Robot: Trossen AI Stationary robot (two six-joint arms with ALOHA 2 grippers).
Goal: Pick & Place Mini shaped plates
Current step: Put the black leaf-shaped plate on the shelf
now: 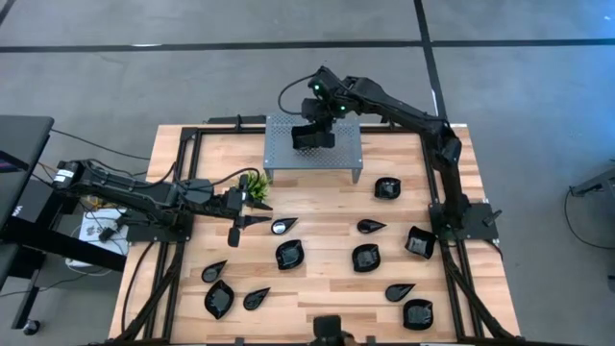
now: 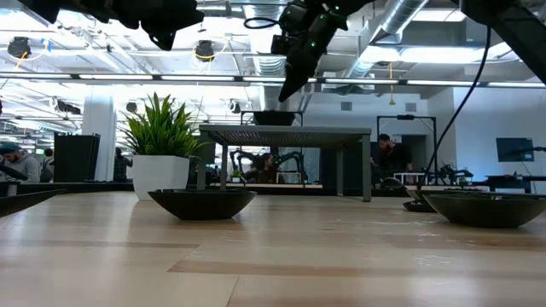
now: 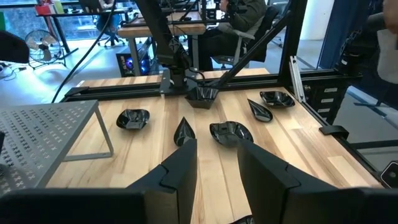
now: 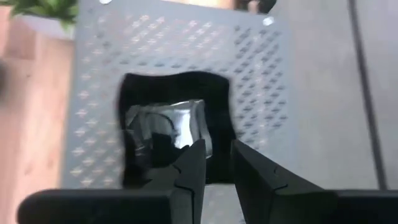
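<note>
A squarish black mini plate [image 4: 166, 127] rests on the grey perforated stand [image 1: 341, 154] at the far side of the table; the low view shows it as a dark dish [image 2: 275, 117] on the stand's top. My right gripper [image 4: 217, 163] hovers just above its rim, pointing slantwise down, open; the low view shows its fingertips [image 2: 287, 89] clear of the dish. Several more black plates lie on the wood, such as a wavy one [image 1: 290, 254] and a leaf-shaped one [image 1: 371, 226]. My left gripper [image 3: 217, 168] waits open over the table's left half, beside the plant.
A small green plant [image 1: 254, 185] in a white pot stands left of the stand's near corner, close to my left gripper [image 1: 242, 224]. Black frame rails [image 1: 183, 144] run along the table's edges. More plates lie at the near left [image 1: 219, 299] and near right [image 1: 417, 313].
</note>
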